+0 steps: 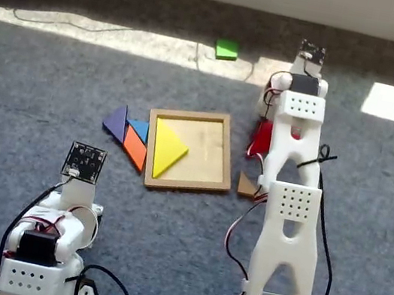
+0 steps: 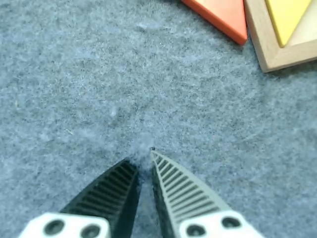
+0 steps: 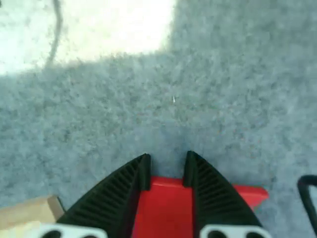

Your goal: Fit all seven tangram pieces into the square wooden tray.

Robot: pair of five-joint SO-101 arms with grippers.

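Counter (image 1: pixel 57 77): grey felt-like surface, a sunlit band along the far side.
Tray (image 1: pixel 186 185): one, square, wooden, mid-counter.
Pieces, total: seven counted; one in, six out.
In tray: yellow triangle (image 1: pixel 166 148), against the left wall.
Left of tray: three, namely purple piece (image 1: pixel 116 122), blue piece (image 1: pixel 139 128) and orange piece (image 1: pixel 134 149), clustered; orange touches the tray's left rim.
Right of tray: two, namely red piece (image 3: pixel 166 203) just off the far-right corner and brown triangle (image 1: pixel 247 185) near the near-right corner.
Far: one, green piece (image 1: pixel 227 50), well apart from the tray.
Right end effector (image 3: pixel 167 161): fingers slightly spread, directly over the red piece, which runs on under and past one finger. Judged not pinching.
Left end effector (image 2: pixel 144 159): tips pressed almost together, holding nothing, low over bare counter on the near side of the orange piece.
Key relation: red lies right beneath the right end effector and the tray is just to its left. Red's long axis looks roughly near-far, not certain.
Nearer arm: right for red and brown; left for the cluster.
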